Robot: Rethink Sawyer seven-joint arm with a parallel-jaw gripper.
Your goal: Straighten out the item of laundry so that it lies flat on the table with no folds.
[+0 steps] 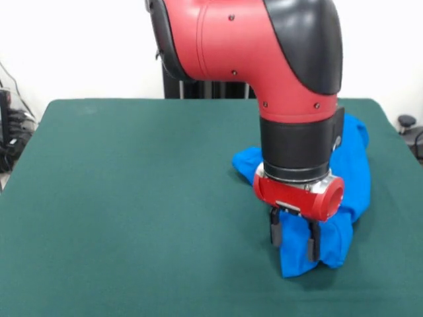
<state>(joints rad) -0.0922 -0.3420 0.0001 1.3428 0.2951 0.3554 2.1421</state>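
The item of laundry (353,165) is a bright blue garment, crumpled into a long bunched heap on the right side of the dark green table (132,198). No print shows. The heap runs from near the far right corner toward the front. My gripper (294,242) hangs from the red wrist over the near end of the heap. It is open, its two dark fingers (275,232) standing apart above the blue cloth. The arm hides the middle of the garment.
The red and black arm (264,53) comes down across the upper middle of the view. Cables and dark equipment (10,132) sit off the table's left edge, and a small dark object (406,122) lies past the right edge.
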